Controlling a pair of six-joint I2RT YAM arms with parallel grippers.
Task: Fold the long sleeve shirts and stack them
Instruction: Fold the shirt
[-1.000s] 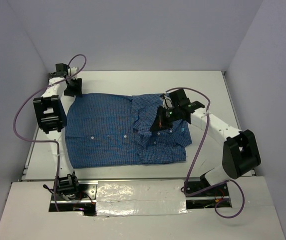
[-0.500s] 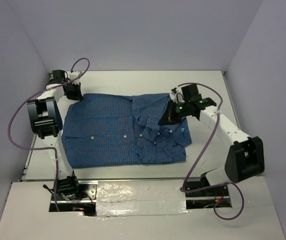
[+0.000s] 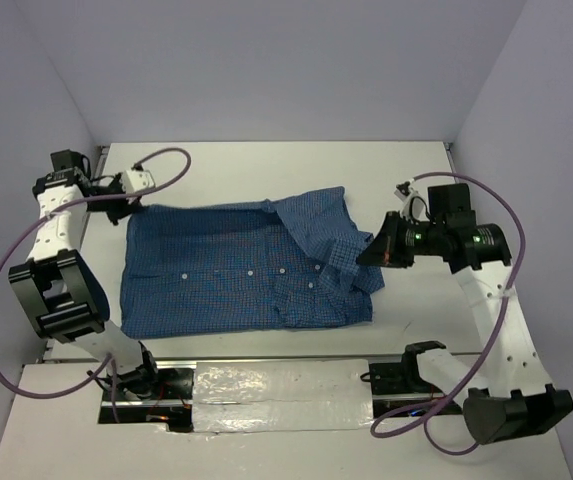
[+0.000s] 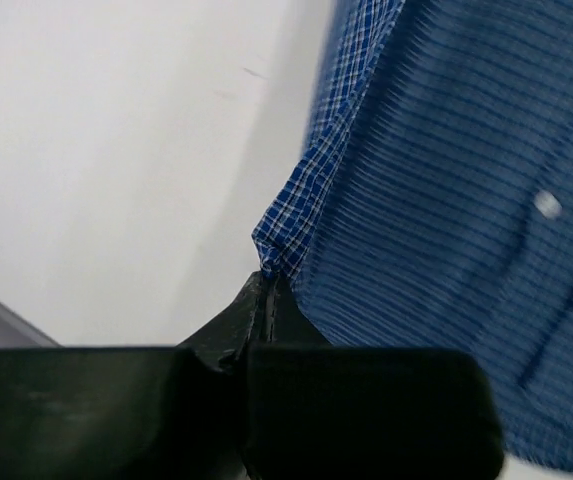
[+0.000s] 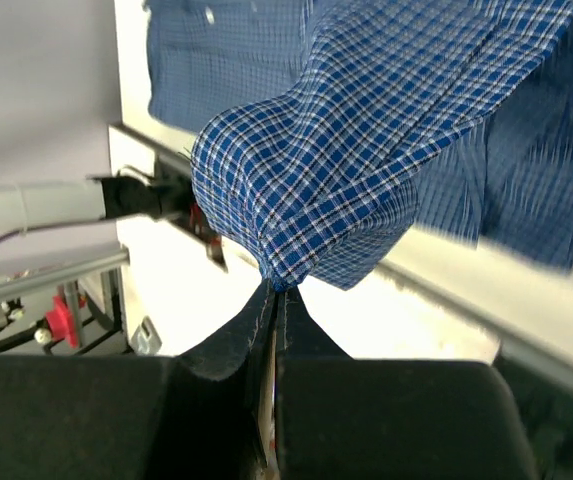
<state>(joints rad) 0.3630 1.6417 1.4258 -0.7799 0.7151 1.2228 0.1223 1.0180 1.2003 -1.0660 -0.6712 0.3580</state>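
The right claw (image 5: 274, 292) pinches the blue shirt (image 5: 366, 130).

place: robot lab test cell | surface: bare white table (image 3: 266, 160) boxed in by plain pale walls (image 3: 266, 70) | rig: left arm (image 3: 61, 290) and right arm (image 3: 496, 310) bolted at near edge | wiring: loose purple cables (image 3: 182, 158), exposed connectors | base: crinkled silver tape strip (image 3: 276, 385)

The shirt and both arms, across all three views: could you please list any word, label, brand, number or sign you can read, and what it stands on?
None: no readable text in any view.
The blue checked shirt shows only its check pattern and white buttons; no tag is visible.
The left gripper and the right gripper, their black fingers pinching the shirt, bear no visible marking.
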